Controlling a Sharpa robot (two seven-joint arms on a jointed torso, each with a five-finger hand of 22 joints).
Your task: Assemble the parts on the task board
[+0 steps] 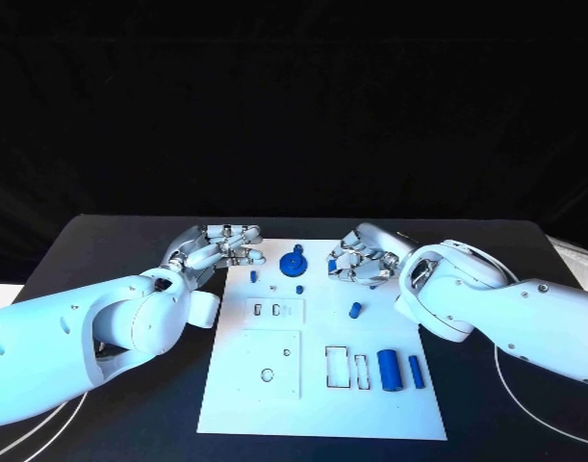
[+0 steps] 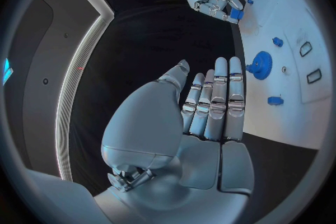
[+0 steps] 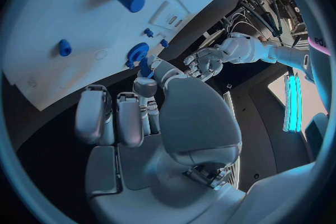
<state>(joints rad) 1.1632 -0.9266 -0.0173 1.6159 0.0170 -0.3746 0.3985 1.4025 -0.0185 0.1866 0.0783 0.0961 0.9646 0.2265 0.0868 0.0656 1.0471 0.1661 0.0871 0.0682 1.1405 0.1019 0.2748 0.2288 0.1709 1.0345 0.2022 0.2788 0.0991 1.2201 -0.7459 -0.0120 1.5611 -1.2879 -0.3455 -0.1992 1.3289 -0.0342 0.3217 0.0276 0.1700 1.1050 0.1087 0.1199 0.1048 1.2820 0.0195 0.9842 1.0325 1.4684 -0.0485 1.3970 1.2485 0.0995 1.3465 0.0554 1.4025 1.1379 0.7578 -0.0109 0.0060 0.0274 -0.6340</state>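
Note:
The white task board (image 1: 324, 404) lies mid-table. A blue gear (image 1: 294, 262) stands near its far edge, between my hands. My left hand (image 1: 218, 245) hovers at the board's far left corner. In the left wrist view its fingers (image 2: 217, 101) lie straight and side by side, holding nothing, near the gear (image 2: 260, 64). My right hand (image 1: 358, 260) is over the board's far right part, fingers curled. It pinches a small blue part (image 2: 237, 13) at its fingertips, seen beside the gear (image 3: 136, 53) as the blue part (image 3: 145, 66).
Small blue pegs (image 1: 253, 276) (image 1: 299, 288) (image 1: 355, 310) lie on the board's middle. Two blue cylinders (image 1: 388, 370) (image 1: 416, 372) lie at the near right beside narrow rectangular slots (image 1: 337, 367). White cables run over the black table (image 1: 114, 241) near both front corners.

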